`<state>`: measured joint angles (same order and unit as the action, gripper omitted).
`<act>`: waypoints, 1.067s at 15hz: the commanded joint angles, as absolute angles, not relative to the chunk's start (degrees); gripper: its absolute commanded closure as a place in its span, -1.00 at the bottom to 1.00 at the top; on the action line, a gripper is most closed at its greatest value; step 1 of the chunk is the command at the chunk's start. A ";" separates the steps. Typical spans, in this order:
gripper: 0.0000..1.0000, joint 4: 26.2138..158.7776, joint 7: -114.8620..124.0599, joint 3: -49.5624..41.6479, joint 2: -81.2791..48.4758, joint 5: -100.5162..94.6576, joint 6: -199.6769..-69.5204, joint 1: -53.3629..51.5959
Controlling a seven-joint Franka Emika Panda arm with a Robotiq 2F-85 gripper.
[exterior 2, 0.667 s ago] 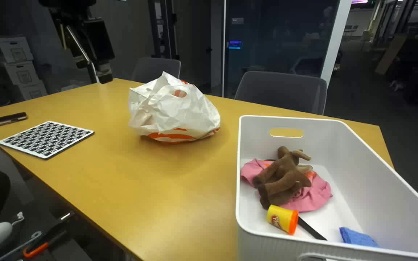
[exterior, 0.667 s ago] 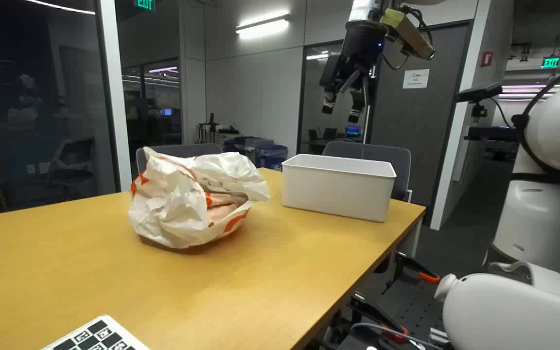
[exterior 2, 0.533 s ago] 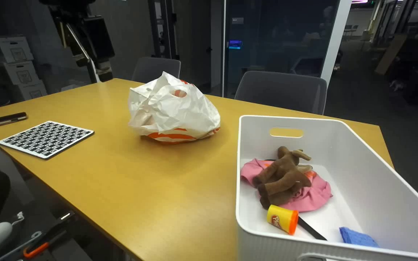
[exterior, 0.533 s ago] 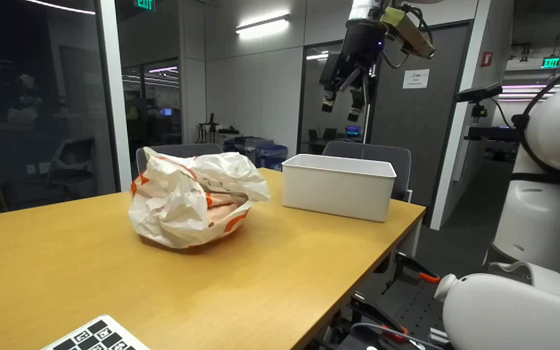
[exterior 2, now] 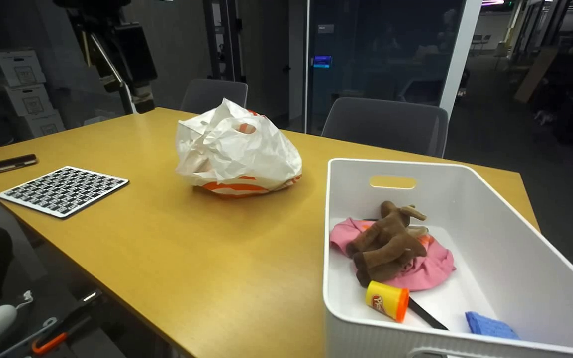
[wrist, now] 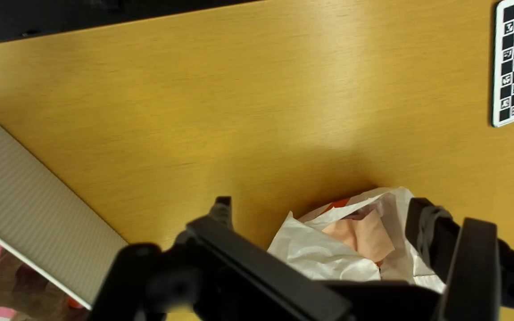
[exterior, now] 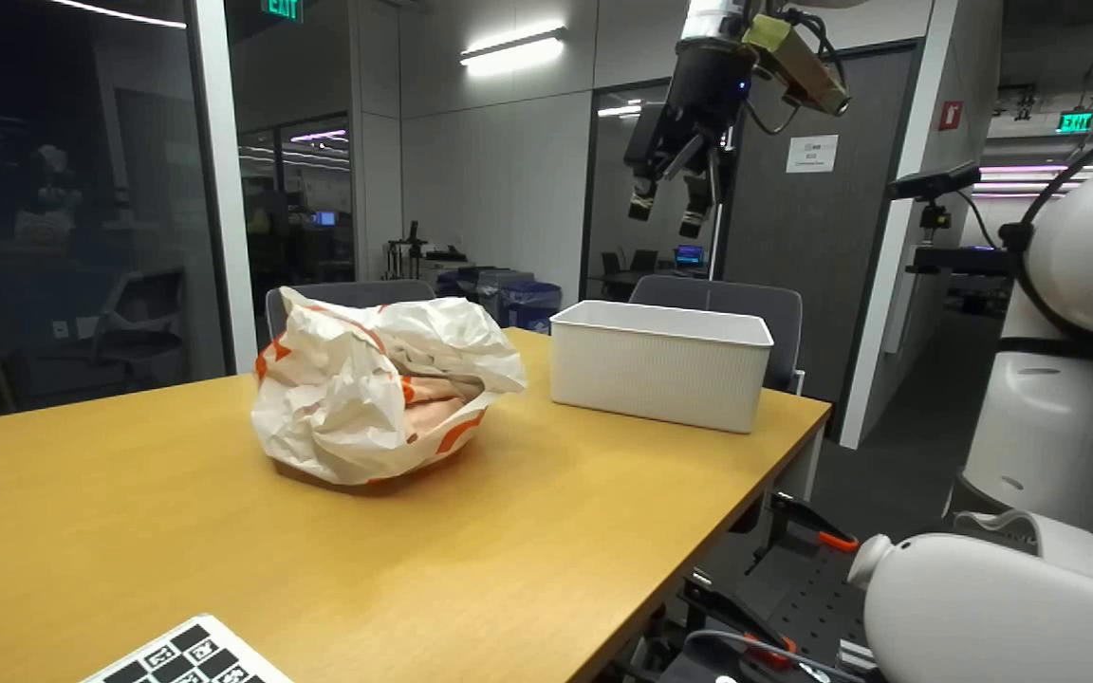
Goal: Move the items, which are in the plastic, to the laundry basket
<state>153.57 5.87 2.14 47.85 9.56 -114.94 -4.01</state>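
Yellow table [exterior: 395, 569], glass-walled room [exterior 2: 386, 49], in an exterior view basket [exterior 2: 505, 253] at four o'clock from bag [exterior 2: 251, 156], broad wood [exterior 2: 197, 258] toward seven-o'clock edge [exterior 2: 140, 308], gripper [exterior: 667, 216] spread wide

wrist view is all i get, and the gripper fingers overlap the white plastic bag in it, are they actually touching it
Observer: No. In both exterior views the gripper hangs apart from the white plastic bag, with a visible gap between them.
Operator: ok, and what's that bit of yellow at my left edge
Observer: In an exterior view it shows as a Play-Doh tub, lying on its side in the white basket.
Operator: anything else in there that my view cuts off
Observer: Yes, a blue item, partly hidden, so I can't tell whether it is a sponge or a cloth.
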 commanded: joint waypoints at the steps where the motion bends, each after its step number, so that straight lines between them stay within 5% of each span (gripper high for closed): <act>1: -1.00 152.95 2.94 2.41 44.98 12.37 -118.29 -6.52; 10: -1.00 145.66 -9.33 5.24 20.96 17.92 -136.32 -18.26; 16: -1.00 133.13 -27.37 5.06 5.77 32.82 -133.39 -23.85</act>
<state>140.81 -17.69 5.59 13.69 25.32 -135.71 -22.85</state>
